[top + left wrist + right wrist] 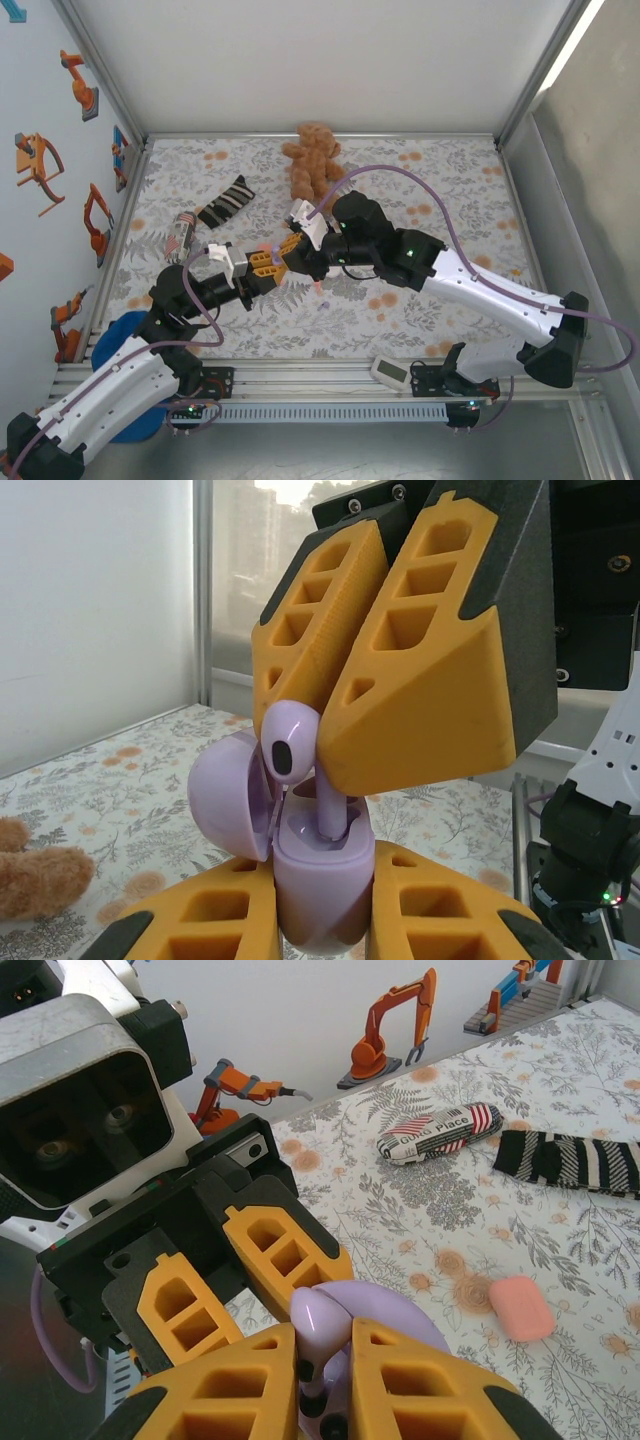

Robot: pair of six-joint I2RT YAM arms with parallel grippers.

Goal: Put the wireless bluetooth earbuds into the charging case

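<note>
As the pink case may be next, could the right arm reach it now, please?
Probably, but not yet: the right gripper is shut on the lilac earbud over the lilac case. The pink case lies uncovered on the mat nearby.

The red-striped cylinder (pixel 440 1132) bears lettering, perhaps "Gold Place".

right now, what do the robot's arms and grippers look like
Both arms have white shells and black joints: left arm, right arm. A purple cable loops along each. The left gripper and right gripper have black bodies and orange wedge-shaped fingers with rectangular cut-out pockets.
</note>
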